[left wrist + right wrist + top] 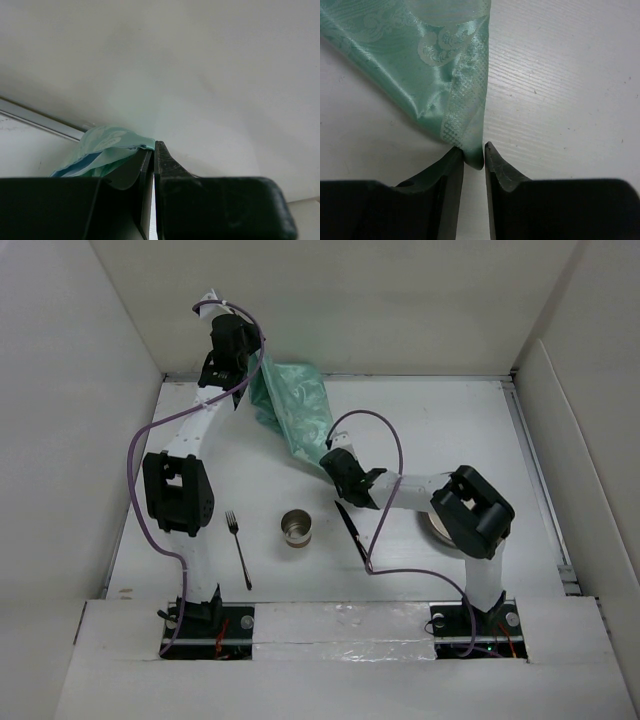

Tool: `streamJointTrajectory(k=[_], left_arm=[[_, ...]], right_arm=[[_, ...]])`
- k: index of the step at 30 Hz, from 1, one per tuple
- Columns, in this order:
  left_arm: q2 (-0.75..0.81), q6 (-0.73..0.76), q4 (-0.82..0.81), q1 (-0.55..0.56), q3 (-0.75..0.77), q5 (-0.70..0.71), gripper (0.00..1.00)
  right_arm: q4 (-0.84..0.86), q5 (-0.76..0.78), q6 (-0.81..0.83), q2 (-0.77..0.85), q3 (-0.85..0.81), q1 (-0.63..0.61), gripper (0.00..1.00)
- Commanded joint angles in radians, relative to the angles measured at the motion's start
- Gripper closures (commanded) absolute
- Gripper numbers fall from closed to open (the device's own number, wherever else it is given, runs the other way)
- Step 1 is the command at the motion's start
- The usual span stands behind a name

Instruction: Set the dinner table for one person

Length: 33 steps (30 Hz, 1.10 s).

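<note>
White panels wall in a plain white worktop that spreads beneath both arms. The left pincer, raised at the back, is clamped on one green patterned cloth. The right pincer pinches another corner of it, low down. Nearward of the right pincer lie one fork off to its left, one metal cup, and one knife just beside it.

We list one green cloth, glossy, with a woven scroll pattern and a checked border, its lowest corner pinched between the two black fingers of the right gripper. From there it fans up and left over the white table.
</note>
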State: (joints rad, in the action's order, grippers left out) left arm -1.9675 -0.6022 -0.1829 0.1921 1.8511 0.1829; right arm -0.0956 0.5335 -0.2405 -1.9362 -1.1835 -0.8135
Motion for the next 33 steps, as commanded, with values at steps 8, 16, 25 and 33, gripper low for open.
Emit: streamJointTrajectory(k=[8, 16, 25, 33], left_arm=[[0.076, 0.035, -0.037, -0.017, 0.014, 0.009, 1.0], [0.192, 0.051, 0.014, -0.026, 0.04, -0.023, 1.0], [0.508, 0.067, -0.078, -0.037, -0.105, -0.039, 1.0], [0.645, 0.062, -0.116, -0.037, -0.231, -0.054, 1.0]], right_arm=[[0.077, 0.092, 0.032, 0.121, -0.013, -0.018, 1.0], [-0.012, 0.152, 0.132, 0.52, -0.093, 0.089, 1.0], [-0.205, 0.097, 0.156, 0.792, -0.33, 0.201, 1.0], [-0.257, 0.025, 0.159, 0.839, -0.41, 0.284, 1.0]])
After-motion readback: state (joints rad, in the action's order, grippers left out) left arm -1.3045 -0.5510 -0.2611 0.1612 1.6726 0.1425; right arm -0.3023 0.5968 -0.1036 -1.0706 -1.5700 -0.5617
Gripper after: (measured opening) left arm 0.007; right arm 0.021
